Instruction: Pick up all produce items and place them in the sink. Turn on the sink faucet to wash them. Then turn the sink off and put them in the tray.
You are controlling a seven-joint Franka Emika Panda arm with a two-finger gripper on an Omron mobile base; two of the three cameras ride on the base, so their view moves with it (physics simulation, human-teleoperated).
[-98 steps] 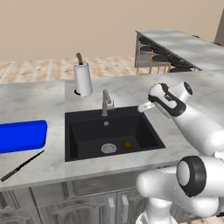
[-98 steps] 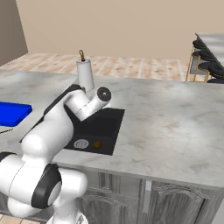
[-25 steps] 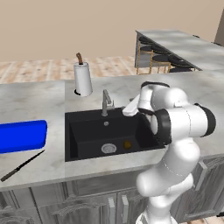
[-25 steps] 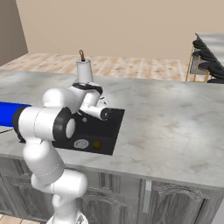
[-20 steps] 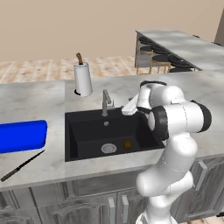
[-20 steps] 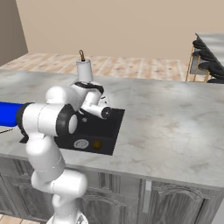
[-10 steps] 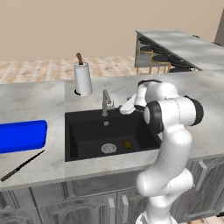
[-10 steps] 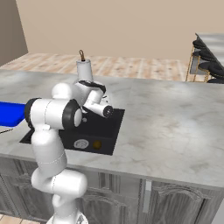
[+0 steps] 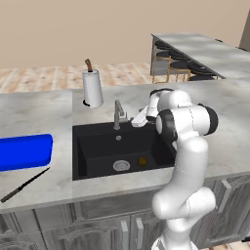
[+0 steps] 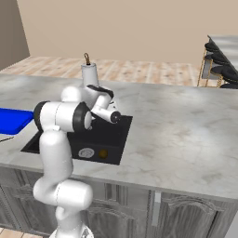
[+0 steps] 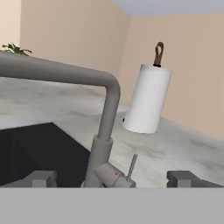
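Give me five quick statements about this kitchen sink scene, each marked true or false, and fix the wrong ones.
1. The small round brownish-yellow produce item lies in the black rectangular sink beside the round silver drain. True.
2. The two-finger gripper is shut on the grey metal faucet. False: its jaws stand open, with the faucet's base and thin lever between the fingertips in the hand view.
3. The bright blue tray sits on the counter to the left of the sink in the left base view. True.
4. The white paper-towel roll lies tipped over in the basin. False: it stands upright on the counter behind the sink.
5. A dark-handled knife rests inside the tray. False: it lies on the counter in front of the tray.
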